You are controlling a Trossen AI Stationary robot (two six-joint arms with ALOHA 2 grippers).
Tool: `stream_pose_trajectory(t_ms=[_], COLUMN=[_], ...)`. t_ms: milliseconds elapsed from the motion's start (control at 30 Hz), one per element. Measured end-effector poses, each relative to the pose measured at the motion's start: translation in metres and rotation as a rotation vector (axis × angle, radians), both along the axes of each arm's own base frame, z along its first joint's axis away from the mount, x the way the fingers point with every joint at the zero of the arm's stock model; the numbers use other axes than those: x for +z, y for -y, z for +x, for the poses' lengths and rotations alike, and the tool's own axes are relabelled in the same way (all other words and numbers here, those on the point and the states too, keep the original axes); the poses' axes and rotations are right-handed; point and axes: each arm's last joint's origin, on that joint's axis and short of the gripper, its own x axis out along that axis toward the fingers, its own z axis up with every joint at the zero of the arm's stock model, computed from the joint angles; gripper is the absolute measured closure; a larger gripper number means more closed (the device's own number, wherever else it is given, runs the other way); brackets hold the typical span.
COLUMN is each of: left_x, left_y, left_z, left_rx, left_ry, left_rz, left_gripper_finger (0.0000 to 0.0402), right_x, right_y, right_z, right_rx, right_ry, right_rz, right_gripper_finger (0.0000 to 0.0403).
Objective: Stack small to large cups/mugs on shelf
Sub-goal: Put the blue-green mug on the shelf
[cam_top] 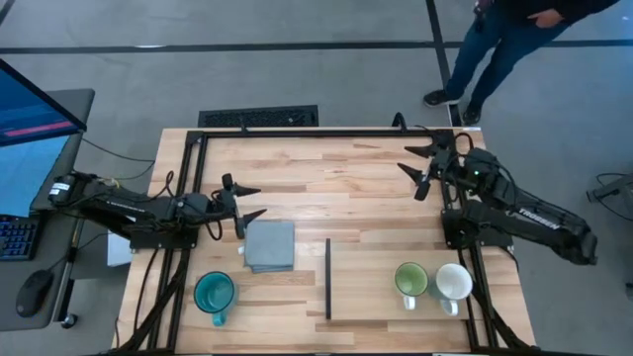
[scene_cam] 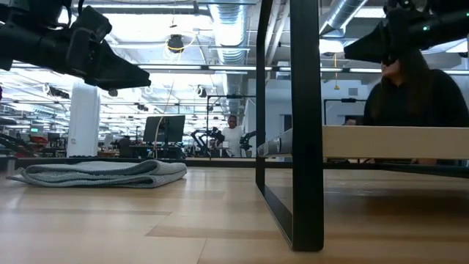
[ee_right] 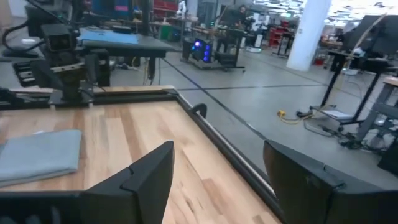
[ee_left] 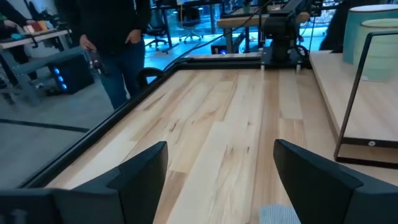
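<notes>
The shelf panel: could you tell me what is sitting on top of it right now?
On the shelf stand the light green mug and the white mug, side by side near its right end. The wood beneath them is hidden. The teal mug stands off it.

One camera hangs high and looks straight down on the whole desk. One sits low on the desk top, looking level into the room. One rides each arm's wrist, close, looking forward. The grey cloth shows in all four views.
</notes>
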Motion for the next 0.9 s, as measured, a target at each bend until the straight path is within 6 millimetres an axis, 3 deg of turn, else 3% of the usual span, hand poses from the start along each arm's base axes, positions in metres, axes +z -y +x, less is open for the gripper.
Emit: stream_pose_trajectory(t_ms=[367, 633, 900], left_x=[0.012, 0.025, 0.023], left_y=[0.000, -0.003, -0.006], left_z=[-0.006, -0.030, -0.055], left_rx=[-0.029, 0.011, 0.031], left_ry=[0.069, 0.137, 0.156], left_rz=[0.086, 0.132, 0.080], left_gripper_finger=[0.0118, 0.0118, 0.0118], right_x=[-0.002, -0.003, -0.003], right_y=[0.000, 0.000, 0.000], right_z=[-0.002, -0.002, -0.002], right_rx=[-0.004, -0.004, -0.005], right_ry=[-0.026, -0.049, -0.060], right_rz=[-0.014, -0.040, -0.063], right_gripper_finger=[0.0132, 0.0132, 0.0132])
